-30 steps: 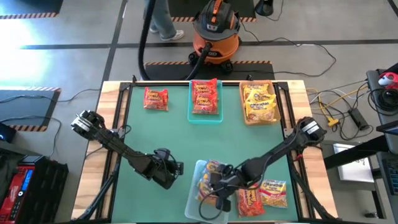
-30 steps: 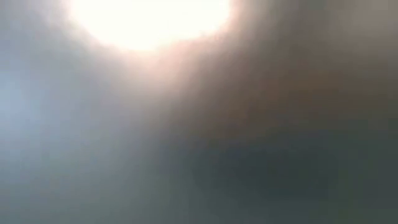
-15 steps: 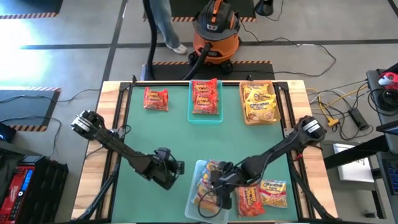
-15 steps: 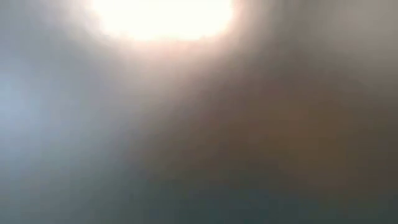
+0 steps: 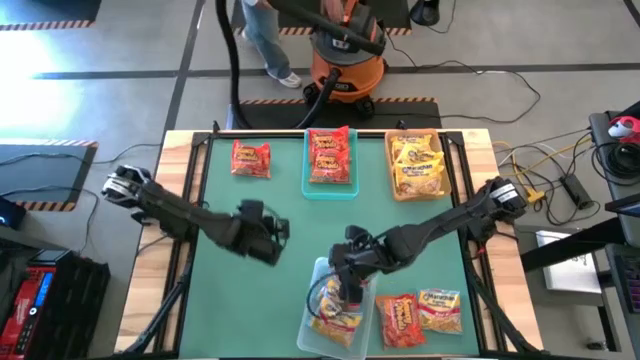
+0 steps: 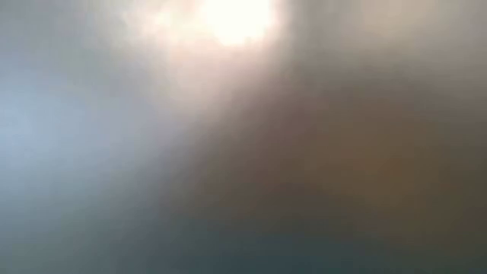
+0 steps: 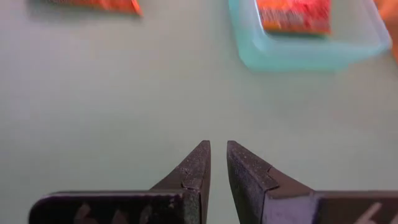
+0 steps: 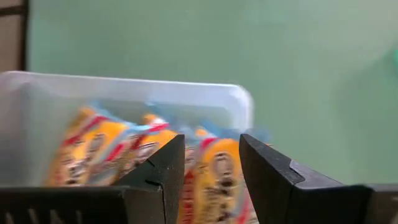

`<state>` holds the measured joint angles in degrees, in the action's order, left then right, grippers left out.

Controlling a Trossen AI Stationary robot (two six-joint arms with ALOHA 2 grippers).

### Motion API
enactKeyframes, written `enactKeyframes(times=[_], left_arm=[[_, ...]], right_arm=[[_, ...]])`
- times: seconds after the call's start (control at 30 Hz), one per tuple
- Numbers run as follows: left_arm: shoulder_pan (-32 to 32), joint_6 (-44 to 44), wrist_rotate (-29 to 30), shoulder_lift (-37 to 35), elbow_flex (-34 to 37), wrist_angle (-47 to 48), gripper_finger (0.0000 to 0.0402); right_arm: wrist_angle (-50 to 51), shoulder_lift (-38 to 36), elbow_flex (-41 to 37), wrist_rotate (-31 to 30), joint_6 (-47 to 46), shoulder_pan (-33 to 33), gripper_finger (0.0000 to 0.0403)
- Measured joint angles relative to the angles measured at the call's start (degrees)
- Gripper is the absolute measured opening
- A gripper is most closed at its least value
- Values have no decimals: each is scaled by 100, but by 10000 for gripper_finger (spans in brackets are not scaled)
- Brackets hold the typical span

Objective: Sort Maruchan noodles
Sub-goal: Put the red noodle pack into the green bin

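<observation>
We find the right gripper (image 5: 343, 291) has risen over the clear bin (image 5: 312, 335) at the table's near edge, jaws apart, gripping nothing we can see; the noodles (image 8: 217, 177) remain inside. The left gripper (image 5: 272, 238), jaws together, has moved toward mid-table. This pick looks incomplete.

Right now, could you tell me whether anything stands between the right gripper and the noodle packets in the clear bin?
Nothing visible does. The right gripper hangs with open jaws directly over the noodle packets in the clear bin, with no other object between its fingers and them.
</observation>
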<state>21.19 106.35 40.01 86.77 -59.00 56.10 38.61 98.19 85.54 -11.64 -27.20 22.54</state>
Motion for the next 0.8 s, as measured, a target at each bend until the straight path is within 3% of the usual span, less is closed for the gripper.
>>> enactKeyframes(times=[0.27, 0.47, 0.63, 0.8], left_arm=[[-2095, -2648, -372, -964, 323, 18, 36], [-3817, -4348, -582, -1221, 349, -239, 36], [-4867, -5259, -1205, -1095, 552, -1276, 36], [-5448, -5421, -1263, -646, 666, -1571, 36]], right_arm=[[367, 0, 4, -7, 664, -847, 139], [391, 0, 2, -8, 1043, -1545, 139], [387, 0, -2, -9, 1077, -2054, 139], [265, 0, -4, -8, 1077, -2360, 139]])
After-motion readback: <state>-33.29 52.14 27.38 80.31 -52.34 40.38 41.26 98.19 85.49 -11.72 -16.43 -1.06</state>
